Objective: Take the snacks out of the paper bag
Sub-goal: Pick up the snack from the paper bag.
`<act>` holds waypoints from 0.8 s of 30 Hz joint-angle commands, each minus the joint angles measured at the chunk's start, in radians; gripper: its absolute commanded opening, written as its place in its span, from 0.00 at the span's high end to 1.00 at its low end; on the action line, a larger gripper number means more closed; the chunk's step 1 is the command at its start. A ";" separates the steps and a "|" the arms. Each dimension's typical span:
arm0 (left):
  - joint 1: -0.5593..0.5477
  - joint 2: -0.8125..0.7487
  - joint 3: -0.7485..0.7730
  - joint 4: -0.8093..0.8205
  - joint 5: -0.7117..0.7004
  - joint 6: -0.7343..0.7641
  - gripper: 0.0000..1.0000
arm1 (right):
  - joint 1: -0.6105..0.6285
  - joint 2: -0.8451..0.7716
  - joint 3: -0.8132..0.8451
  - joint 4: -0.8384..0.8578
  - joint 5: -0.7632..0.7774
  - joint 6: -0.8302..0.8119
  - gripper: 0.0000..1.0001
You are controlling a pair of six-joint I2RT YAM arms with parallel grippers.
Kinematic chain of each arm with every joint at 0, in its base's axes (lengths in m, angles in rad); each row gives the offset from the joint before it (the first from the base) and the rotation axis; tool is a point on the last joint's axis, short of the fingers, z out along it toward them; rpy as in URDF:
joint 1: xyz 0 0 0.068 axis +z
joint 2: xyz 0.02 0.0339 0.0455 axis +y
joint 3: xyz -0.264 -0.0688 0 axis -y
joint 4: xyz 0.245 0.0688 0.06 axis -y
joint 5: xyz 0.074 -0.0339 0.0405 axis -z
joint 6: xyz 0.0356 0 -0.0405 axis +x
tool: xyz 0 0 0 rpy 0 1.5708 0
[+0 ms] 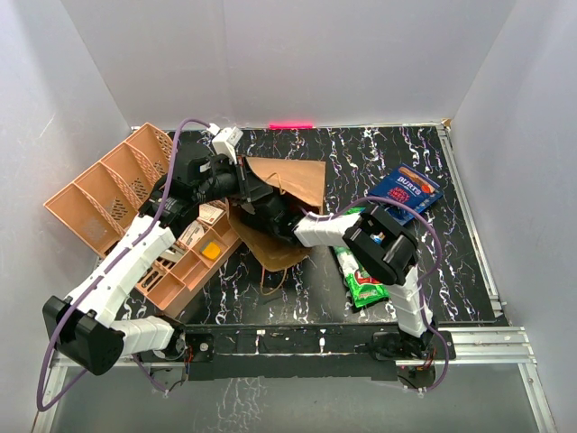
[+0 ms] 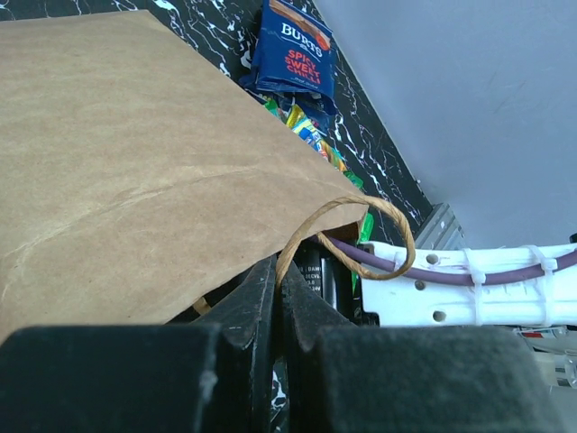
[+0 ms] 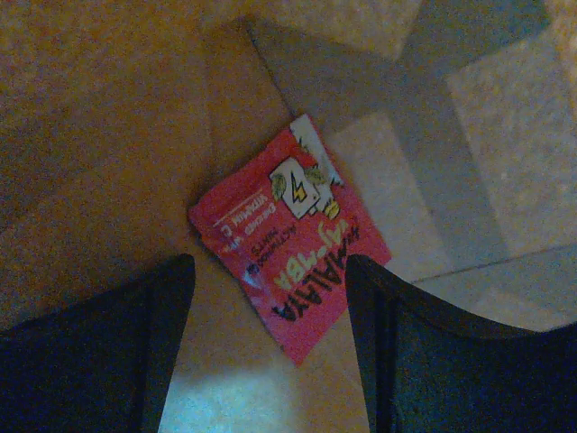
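Snacks: a red packet lies flat inside the paper bag; others are out on the desk.
Nearest the bases, a green packet rests on the desk. Mid-desk, the right jaws are inside the bag, spread wide either side of the red packet and holding nothing. It looks light, limp and slick, so pinching one crimped edge seems best. The left jaws are clenched on the bag's twisted handle, apparently propping the mouth open. Farthest lies the blue Burts packet.
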 commanded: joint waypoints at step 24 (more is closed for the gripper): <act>0.000 -0.054 -0.030 -0.011 0.050 0.134 1.00 | -0.021 -0.025 0.072 -0.200 -0.228 -0.451 0.35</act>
